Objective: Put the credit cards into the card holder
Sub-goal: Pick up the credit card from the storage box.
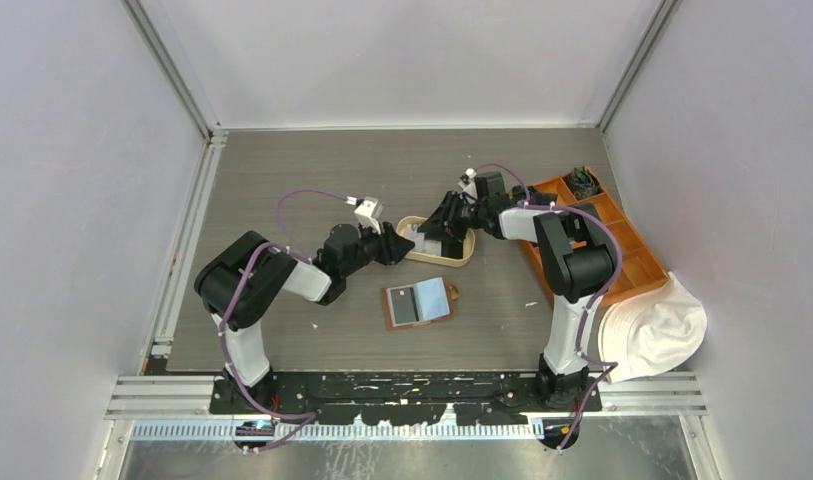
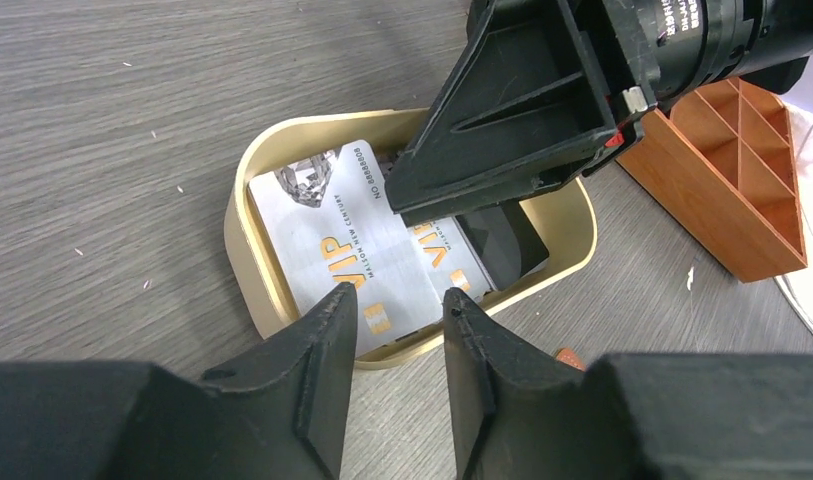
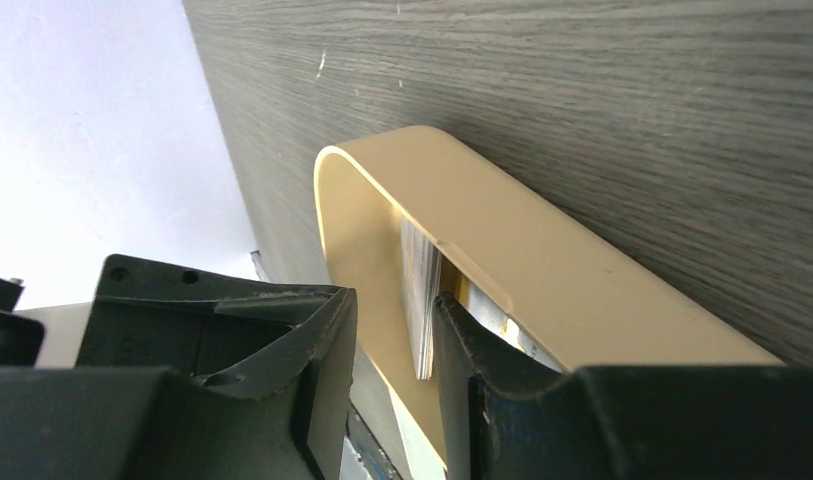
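Observation:
White credit cards (image 2: 332,230) printed "VIP" lie in a cream oval tray (image 2: 240,220), with a dark card under them. My right gripper (image 1: 439,236) reaches into that tray from the right side; one of its fingers (image 2: 502,120) covers the cards' far end. In the right wrist view its jaws (image 3: 392,300) stand open, and a card stack (image 3: 420,300) leans edge-on against the right finger only. My left gripper (image 2: 400,300) hovers open at the tray's near rim with nothing between its fingers. The brown card holder (image 1: 388,308) lies open nearer the arms, with cards in it.
An orange compartmented box (image 1: 622,250) stands right of the tray (image 1: 462,258), its corner also in the left wrist view (image 2: 742,190). A white cloth (image 1: 652,325) lies at the table's near right corner. White walls enclose the table.

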